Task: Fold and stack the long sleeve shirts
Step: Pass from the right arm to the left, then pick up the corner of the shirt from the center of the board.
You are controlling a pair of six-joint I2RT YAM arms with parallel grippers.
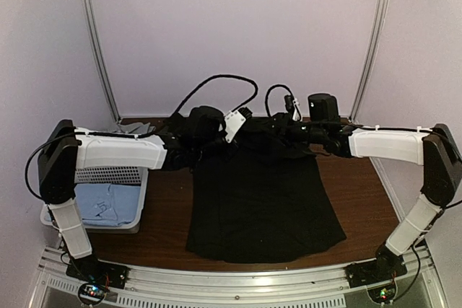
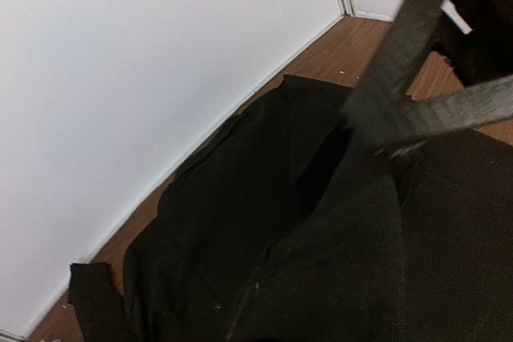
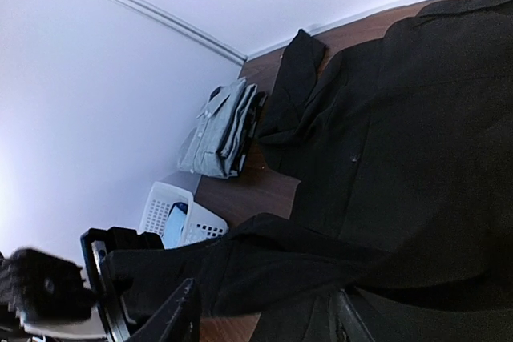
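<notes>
Top view: the black shirt (image 1: 263,207) lies flat mid-table (image 1: 361,192), long axis near-to-far, its far edge under both wrists. The left arm (image 1: 119,151) and right arm (image 1: 386,144) are equally near. A basket (image 1: 108,175) holding a light blue shirt (image 1: 108,203) stands apart, left.

Left wrist: the left fingers (image 2: 405,46) are pressed together, pinching raised black cloth.

Right wrist: the right fingers (image 3: 186,314) are spread, with a black fold just ahead (apparently ungripped). A folded grey shirt (image 3: 220,130) lies beyond, unobstructing.
</notes>
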